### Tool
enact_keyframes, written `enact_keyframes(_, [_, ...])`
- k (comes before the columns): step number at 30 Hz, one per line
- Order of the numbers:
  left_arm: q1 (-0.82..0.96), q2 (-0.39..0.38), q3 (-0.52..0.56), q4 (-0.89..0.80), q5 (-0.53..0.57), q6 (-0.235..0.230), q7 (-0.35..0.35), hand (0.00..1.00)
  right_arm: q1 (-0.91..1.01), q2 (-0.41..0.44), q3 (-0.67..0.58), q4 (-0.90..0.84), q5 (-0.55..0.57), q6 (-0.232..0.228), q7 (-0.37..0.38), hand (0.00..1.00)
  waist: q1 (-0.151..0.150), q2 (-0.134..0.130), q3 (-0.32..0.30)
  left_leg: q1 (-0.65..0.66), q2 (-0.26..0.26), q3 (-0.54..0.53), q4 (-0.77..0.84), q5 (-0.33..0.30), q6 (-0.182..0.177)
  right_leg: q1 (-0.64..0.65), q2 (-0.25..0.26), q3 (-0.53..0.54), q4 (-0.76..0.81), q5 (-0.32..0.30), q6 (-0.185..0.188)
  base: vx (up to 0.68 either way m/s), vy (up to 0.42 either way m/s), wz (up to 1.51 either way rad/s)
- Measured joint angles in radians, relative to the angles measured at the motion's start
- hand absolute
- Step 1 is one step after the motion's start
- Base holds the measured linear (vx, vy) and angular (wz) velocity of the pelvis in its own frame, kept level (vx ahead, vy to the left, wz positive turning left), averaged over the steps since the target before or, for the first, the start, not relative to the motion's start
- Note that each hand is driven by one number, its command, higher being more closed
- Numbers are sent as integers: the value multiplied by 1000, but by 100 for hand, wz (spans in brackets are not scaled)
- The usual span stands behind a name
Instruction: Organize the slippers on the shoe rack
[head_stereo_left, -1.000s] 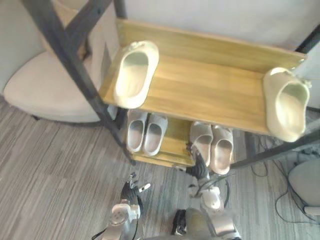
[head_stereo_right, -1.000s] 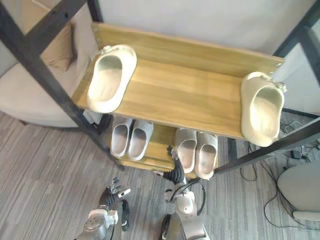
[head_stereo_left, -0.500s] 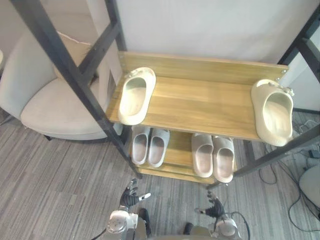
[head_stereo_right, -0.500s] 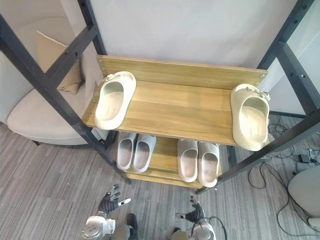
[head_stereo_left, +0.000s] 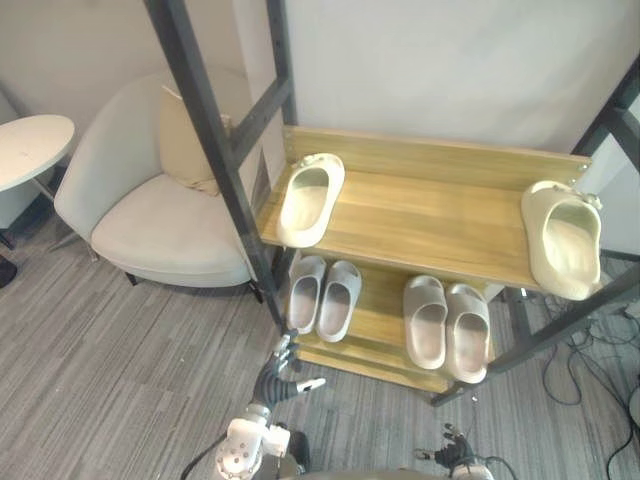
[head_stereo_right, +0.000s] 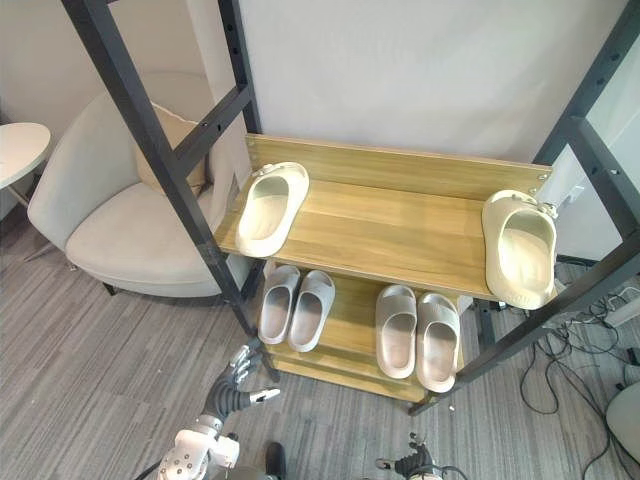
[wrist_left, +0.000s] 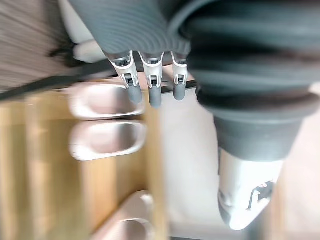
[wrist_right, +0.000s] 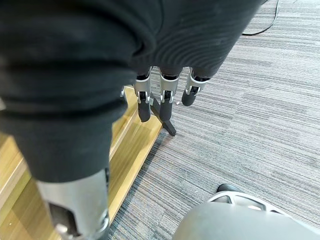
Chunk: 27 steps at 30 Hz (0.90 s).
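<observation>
The left hand (head_stereo_left: 278, 378) hangs low over the floor (head_stereo_right: 90, 350), just in front of the left corner of the shoe rack (head_stereo_right: 400, 230). Its fingers (wrist_left: 151, 87) are straight and loosely spread with the thumb held apart, and they hold nothing. In its wrist view they point toward the lower shelf (head_stereo_right: 352, 310). The right hand (wrist_right: 166, 92) is lower still, near the rack's right front foot. Its fingers are relaxed and empty, above the carpet beside the wooden edge of the lower shelf.

The rack has two pale wooden shelves in a black metal frame. On the lower shelf a grey pair of slippers (head_stereo_right: 295, 305) lies side by side at the left, and a beige pair (head_stereo_right: 415, 335) lies side by side at the right, with bare wood between them. On the top shelf the two cream slippers are well apart. The left cream slipper (head_stereo_right: 268, 208) is at the left end, and the right cream slipper (head_stereo_right: 520, 262) is at the right end with its near end at the front edge.

The floor is grey striped carpet, and a white wall (head_stereo_right: 400, 70) stands behind the rack. To the left there is a cream armchair (head_stereo_right: 130, 235) with a tan cushion (head_stereo_left: 185, 150), and a small round white table (head_stereo_left: 30, 145) stands beyond it. A slanted black post (head_stereo_right: 165, 170) crosses in front of the chair.
</observation>
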Motion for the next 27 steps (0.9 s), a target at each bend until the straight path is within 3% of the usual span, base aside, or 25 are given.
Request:
enact_keyframes(7, [-37,31,-59,-177,26,-23,14,0,-15,-2,14,24,-1,1,0,0,1,1,-5,20,-9,-20,-3,2,6,31,-5,-17,-4,-4,2,19,-2,7])
enact_keyframes(12, [-116,25,-93,-311,65,-44,63,0,-20,-12,30,72,-1,1,5,0,0,-1,-20,20,-8,-19,-1,1,5,34,-2,-15,-5,-2,4,0,0,0])
enact_keyframes(27, [-430,-2,-156,-407,136,-56,166,0,-8,-30,82,107,0,2,20,0,-18,-7,-65,51,-2,4,-17,-2,1,49,5,11,-18,-3,-6,-7,-4,-4])
